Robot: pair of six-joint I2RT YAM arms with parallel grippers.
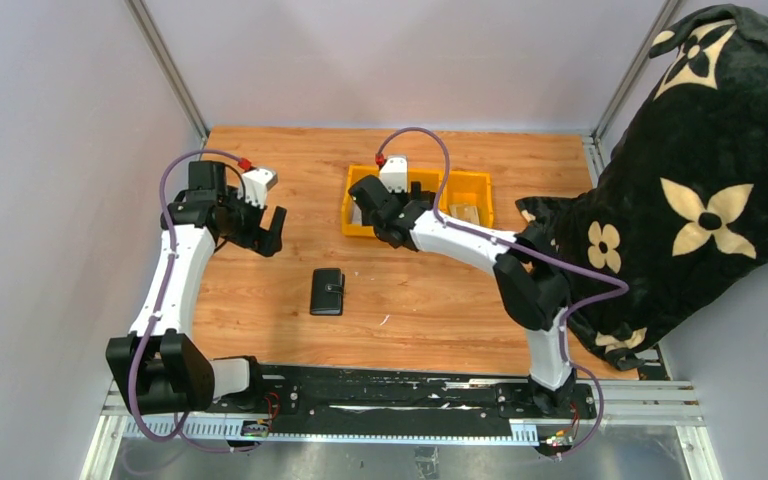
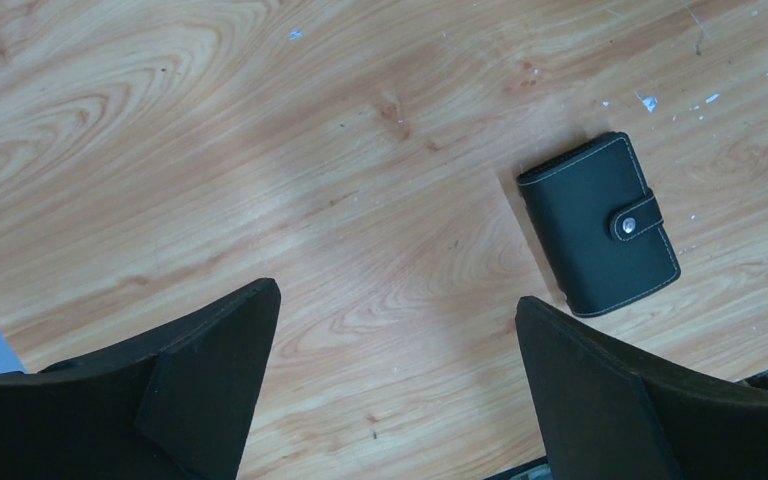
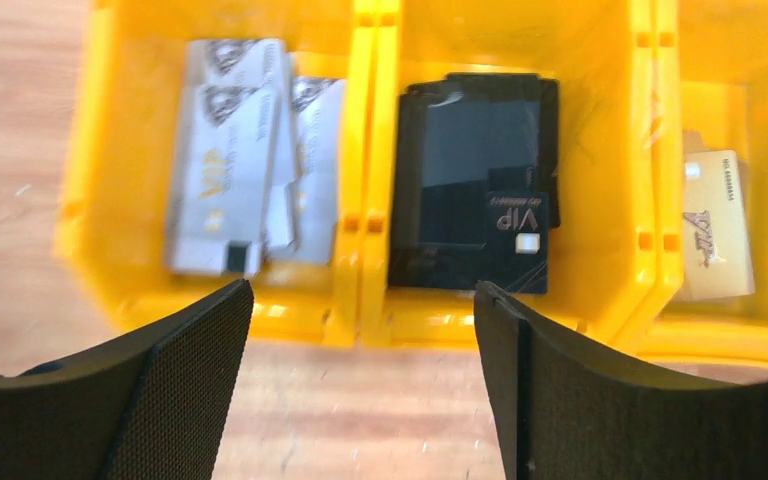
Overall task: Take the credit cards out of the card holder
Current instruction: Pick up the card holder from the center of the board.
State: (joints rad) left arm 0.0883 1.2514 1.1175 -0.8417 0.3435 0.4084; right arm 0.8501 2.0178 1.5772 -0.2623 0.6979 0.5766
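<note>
1. Nearest us, the holder (image 1: 327, 291) lies flat on the worktop (image 1: 440, 310), folded shut with its strap snapped. Neither arm touches it.
2. At its ten o'clock the left pincer (image 2: 395, 295) hovers over bare wood, jaws spread wide and empty. In its own camera the holder sits at two o'clock.
3. Farther off, at the holder's one o'clock, the right pincer (image 3: 362, 290) hangs above the bins (image 3: 365, 130), jaws apart with nothing between them.
4. The cards (image 3: 225, 170) lie overlapped in the left compartment. Black cards (image 3: 465, 170) fill the middle one and a tan card (image 3: 715, 240) lies in the right.
5. We judge the sorting into bins largely done; whether the shut holder keeps more cards, we cannot tell. Checking would call for popping the snap and folding it open, one pincer pinning it while the other pulls.
6. Open wood surrounds the holder, with the worktop's near edge at its six o'clock. A cloth (image 1: 720, 200) lies well off on the three o'clock side, and no bin walls hem any descent there.
</note>
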